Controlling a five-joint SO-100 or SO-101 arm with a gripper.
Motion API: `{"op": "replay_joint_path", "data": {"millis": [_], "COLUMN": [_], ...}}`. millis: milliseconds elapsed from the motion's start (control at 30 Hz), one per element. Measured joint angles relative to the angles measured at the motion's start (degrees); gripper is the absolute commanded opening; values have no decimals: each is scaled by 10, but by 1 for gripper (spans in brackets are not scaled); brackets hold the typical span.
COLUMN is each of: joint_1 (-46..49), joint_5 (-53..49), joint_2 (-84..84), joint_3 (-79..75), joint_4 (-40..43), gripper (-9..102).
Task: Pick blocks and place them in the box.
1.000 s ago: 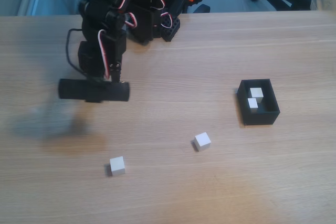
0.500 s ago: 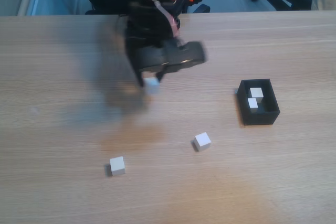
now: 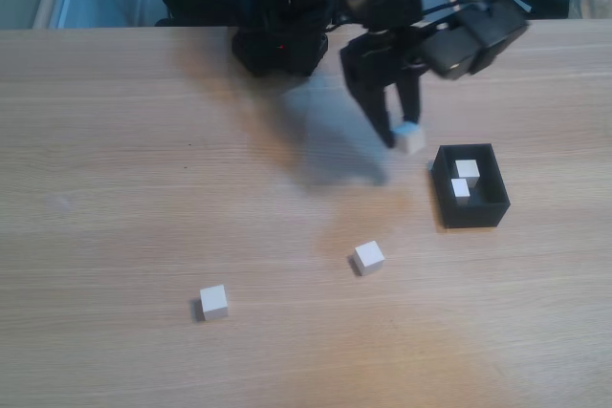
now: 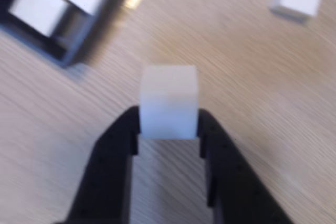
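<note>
The gripper (image 4: 168,129) clenches 1 block (image 4: 168,101) by its upper edge, above the surface just beside the box (image 3: 470,211) holding 2 blocks; that shallow grip could let it slip out early.

one white cube (image 3: 411,138) sits pinched between the gripper (image 3: 403,138) fingers, just left of the black open box (image 3: 470,212) at right of the fixed view; two cubes (image 3: 465,179) lie inside it. two more cubes (image 3: 368,257) (image 3: 214,301) rest lower center and lower left.
</note>
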Motion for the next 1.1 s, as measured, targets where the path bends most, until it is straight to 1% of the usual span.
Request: {"op": "replay_joint_path", "data": {"millis": [167, 333, 533, 800, 967, 1100], "joint_1": [-46, -62, -74, -92, -92, -56], "joint_5": [37, 56, 93, 122, 123, 138], "joint_2": [-70, -137, -202, -238, -243, -243], "joint_3": [-84, -151, -212, -267, -279, -280], "joint_4": [1, 1, 6, 40, 70, 93], "gripper": [0, 1, 7, 15, 12, 12]}}
